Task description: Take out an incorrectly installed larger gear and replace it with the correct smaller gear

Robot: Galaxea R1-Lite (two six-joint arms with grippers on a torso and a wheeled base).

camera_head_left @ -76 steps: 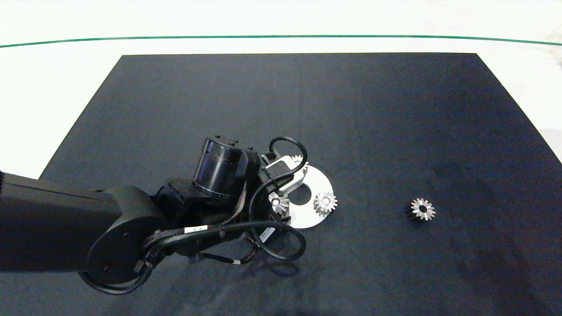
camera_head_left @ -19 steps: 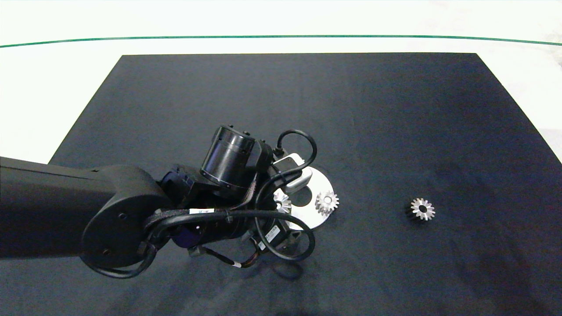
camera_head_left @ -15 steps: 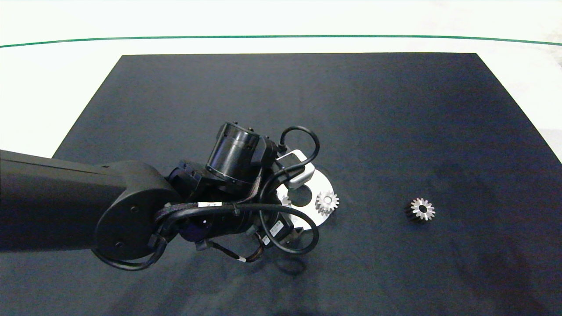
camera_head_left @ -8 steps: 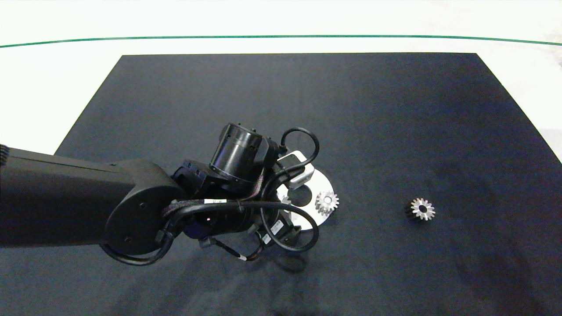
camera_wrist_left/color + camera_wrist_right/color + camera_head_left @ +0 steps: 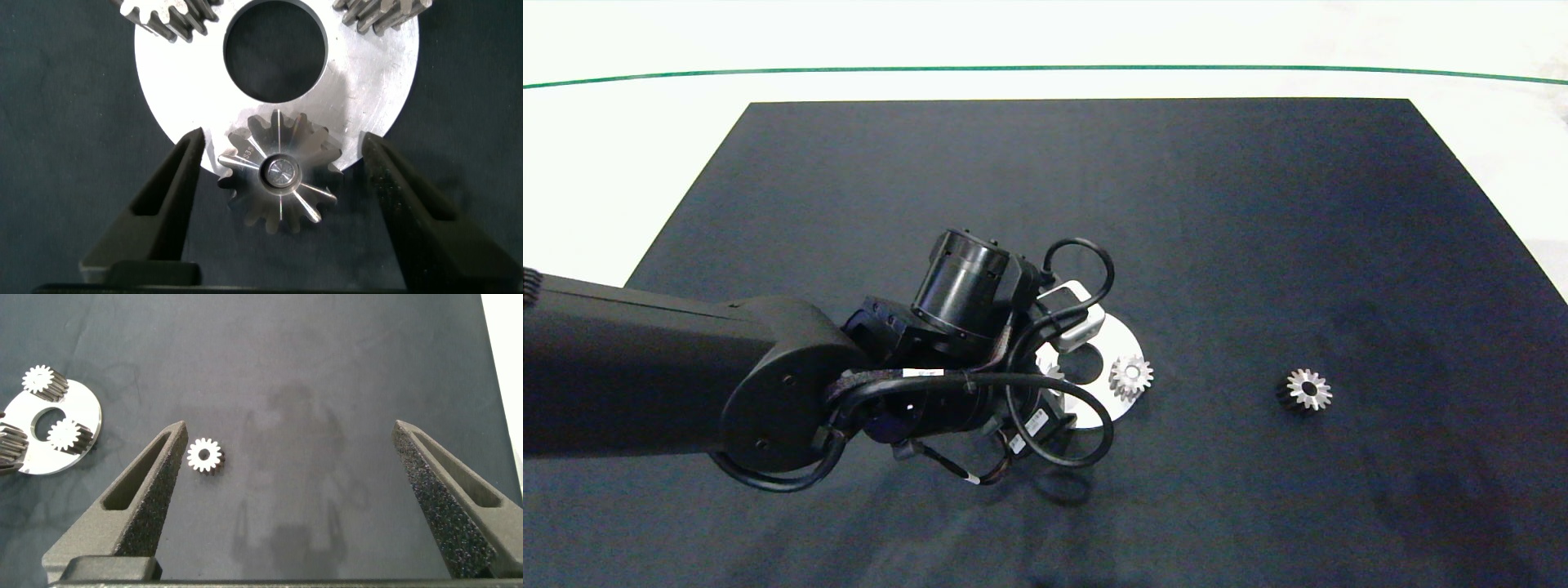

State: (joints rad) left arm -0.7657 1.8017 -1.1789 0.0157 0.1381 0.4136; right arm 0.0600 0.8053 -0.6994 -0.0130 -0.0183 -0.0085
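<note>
You are looking at a robot test bench in a lab or workshop, not a home: a pale tabletop (image 5: 621, 163) crossed near its far edge by a thin green line (image 5: 1045, 69) is covered by a plain black mat (image 5: 1258, 245) laid out as a work area. On the mat sit only machine parts, a round silver metal plate (image 5: 1123, 335) with a large centre hole carrying small silver gears (image 5: 1131, 376), and one loose gear (image 5: 1308, 389) lying apart. A dark robot arm (image 5: 645, 384) wrapped in black cables reaches over the plate.
</note>
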